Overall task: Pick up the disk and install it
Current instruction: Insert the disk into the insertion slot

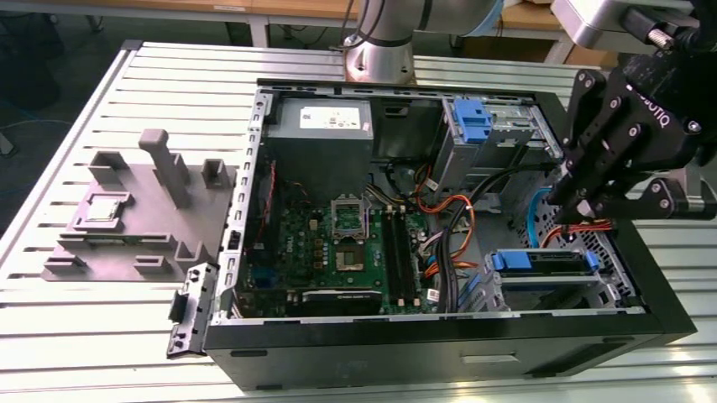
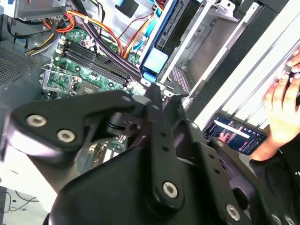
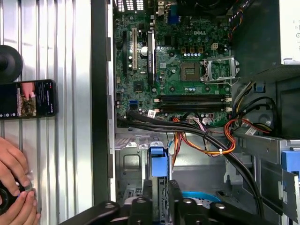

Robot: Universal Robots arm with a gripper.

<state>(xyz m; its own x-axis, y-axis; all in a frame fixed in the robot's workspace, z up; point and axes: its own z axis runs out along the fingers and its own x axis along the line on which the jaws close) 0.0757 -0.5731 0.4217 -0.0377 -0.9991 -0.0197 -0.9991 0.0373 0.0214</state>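
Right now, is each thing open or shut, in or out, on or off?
Case, open, side panel off.
Disk, sitting in its bay.
Chip socket, lid up, empty.
Phone, lying flat, screen lit.
Gripper, just above the disk.

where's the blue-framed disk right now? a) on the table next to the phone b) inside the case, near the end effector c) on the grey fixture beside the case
b: in the exterior view the disk lies inside the case, close to the end effector.
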